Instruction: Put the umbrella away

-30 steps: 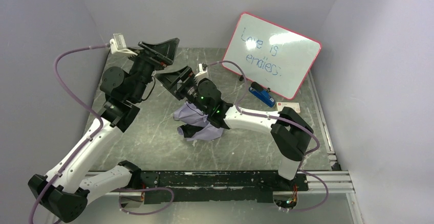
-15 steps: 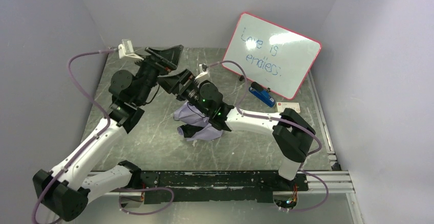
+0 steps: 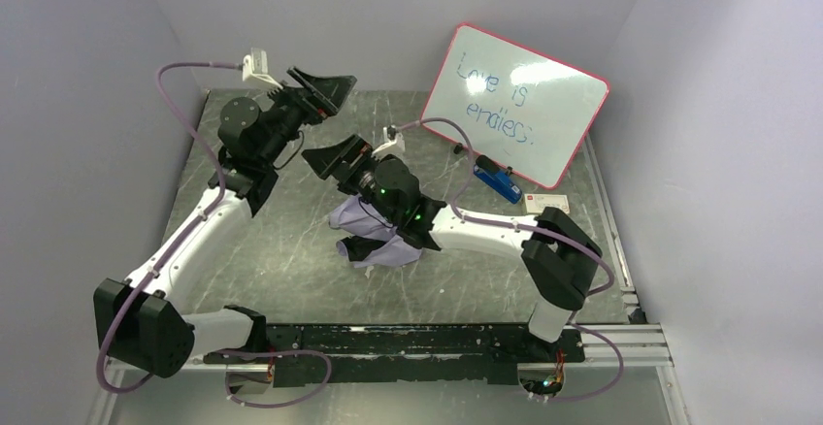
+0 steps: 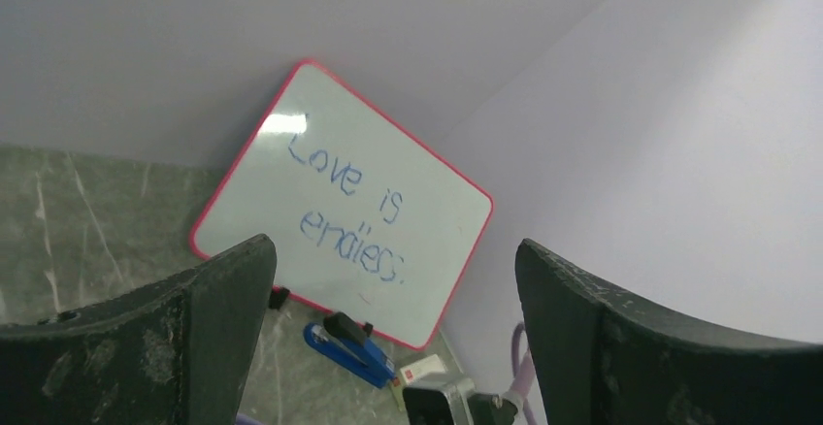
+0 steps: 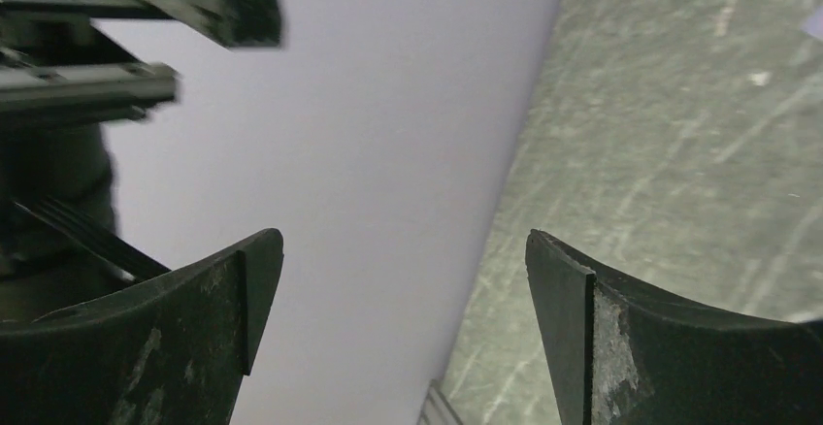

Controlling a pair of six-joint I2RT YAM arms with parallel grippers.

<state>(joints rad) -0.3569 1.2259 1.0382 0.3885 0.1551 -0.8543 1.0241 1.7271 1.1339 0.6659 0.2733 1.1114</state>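
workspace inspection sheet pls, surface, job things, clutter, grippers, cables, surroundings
surface: dark marbled table, scuffed
job's things: umbrella lies crumpled mid-table, partly hidden under the right arm, not held
clutter: whiteboard leaning at the back right; blue stapler and small white card in front of it
grippers: left gripper open, raised, empty; right gripper open, raised, empty
cables: purple cable loops off the left arm; a second cable arcs off the right arm
surroundings: pale walls on three sides; metal rail at the near edge
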